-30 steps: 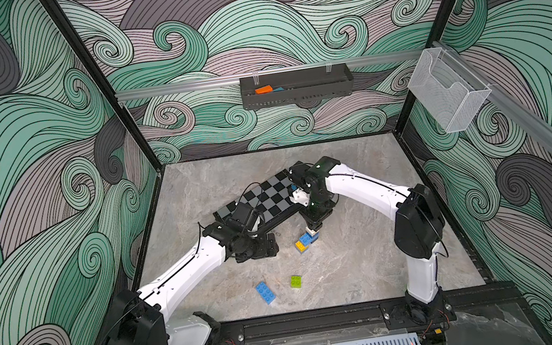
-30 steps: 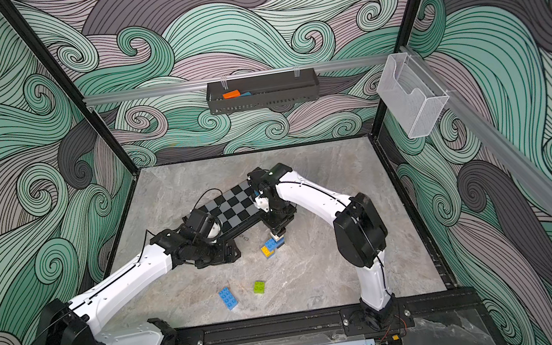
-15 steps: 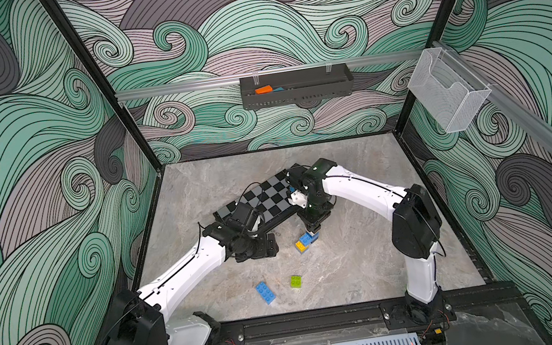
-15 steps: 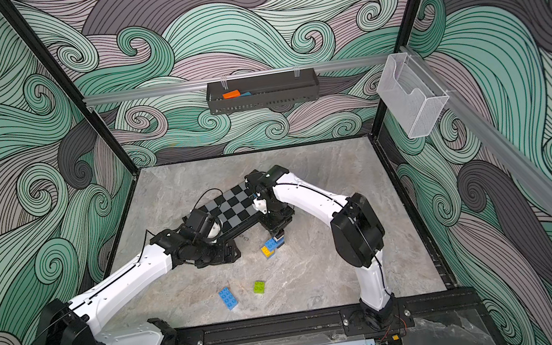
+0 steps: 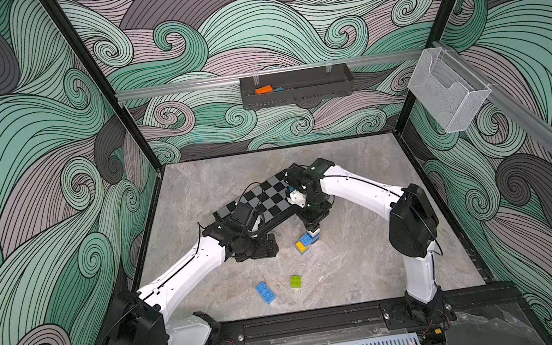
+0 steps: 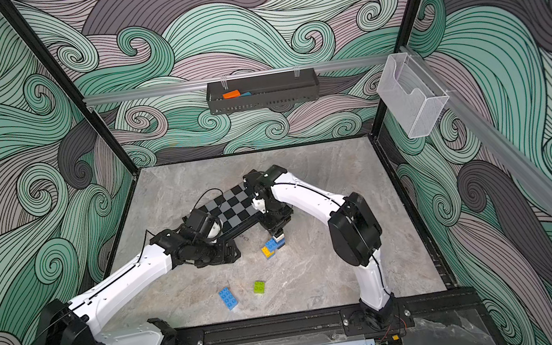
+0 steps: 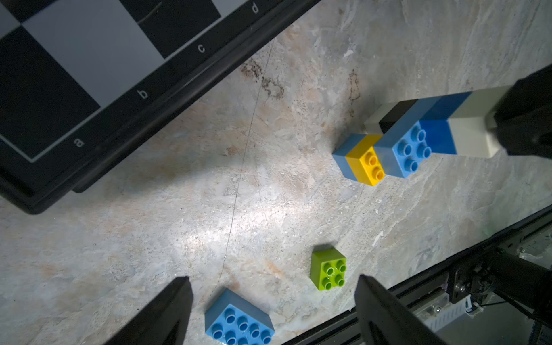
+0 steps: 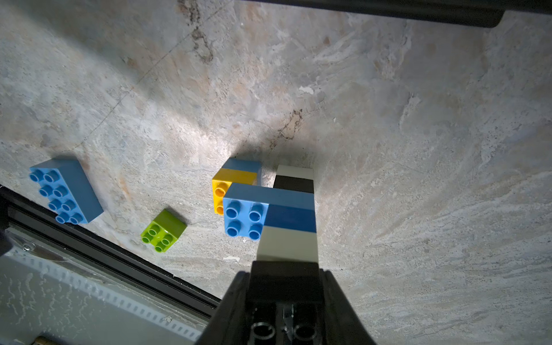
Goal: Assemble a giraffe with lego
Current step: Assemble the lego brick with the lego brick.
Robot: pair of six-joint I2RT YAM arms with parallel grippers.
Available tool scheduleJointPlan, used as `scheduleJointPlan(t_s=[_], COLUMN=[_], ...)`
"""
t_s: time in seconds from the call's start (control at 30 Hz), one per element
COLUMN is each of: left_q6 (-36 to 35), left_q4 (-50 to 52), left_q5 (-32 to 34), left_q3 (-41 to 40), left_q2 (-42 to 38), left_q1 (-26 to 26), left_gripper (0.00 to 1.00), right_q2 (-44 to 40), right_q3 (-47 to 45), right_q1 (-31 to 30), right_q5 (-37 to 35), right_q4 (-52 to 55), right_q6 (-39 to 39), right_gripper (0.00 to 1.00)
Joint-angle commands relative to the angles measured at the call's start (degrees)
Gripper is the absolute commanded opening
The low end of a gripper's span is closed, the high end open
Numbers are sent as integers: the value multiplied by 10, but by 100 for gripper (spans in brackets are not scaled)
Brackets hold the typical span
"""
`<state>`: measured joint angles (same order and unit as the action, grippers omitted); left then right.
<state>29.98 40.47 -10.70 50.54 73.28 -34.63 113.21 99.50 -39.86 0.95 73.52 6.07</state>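
Item: the giraffe (image 8: 268,209), part-built, standing upright on the marble tabletop (image 8: 418,149) directly beneath the right gripper (image 8: 285,268). From the table up the neck column reads white, black, light blue, dark blue, white, and a yellow-on-blue leg sits under the body brick's free end. Right gripper: jaws closed on the column's top, where a dark block sits between the fingers; whether it is a black brick or part of the gripper cannot be told. Left gripper (image 7: 273,279): fingers apart and holding nothing, hovering low. The blue eight-stud brick (image 7: 239,322) lies ahead of it, framed between its fingers and untouched, and the lime-green four-stud brick (image 7: 328,270) lies near one finger. Step in hand, as judged: seating or steadying the top of the neck. Handling note: press straight down the column's axis. The stack is tall and narrow on a small footing, so a sideways load would likely hinge a joint or tip the figure. The idle left gripper could brace the body brick. Clearances: the chequered board (image 5: 264,201) edge lies close behind the right gripper, and the front frame rail (image 8: 104,257) runs just past the two loose bricks. Bare tabletop lies open on the right gripper's outer side, which looks the better way out.
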Motion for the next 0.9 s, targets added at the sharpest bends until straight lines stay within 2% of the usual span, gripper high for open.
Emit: scheduleJointPlan(t_s=[0.0, 0.3, 0.87], left_q6=[-11, -10, -23], left_q4=[8, 5, 22], left_q5=[7, 7, 5], left_q3=[10, 4, 6], left_q2=[-6, -8, -12], left_q1=[-4, -4, -6], left_gripper=[89, 89, 89], right_q2=[10, 17, 1], right_q3=[15, -1, -134], right_q1=[-3, -4, -14], right_q5=[-5, -10, -35], right_q4=[10, 14, -65], right_q6=[6, 8, 47], right_gripper=[13, 13, 15])
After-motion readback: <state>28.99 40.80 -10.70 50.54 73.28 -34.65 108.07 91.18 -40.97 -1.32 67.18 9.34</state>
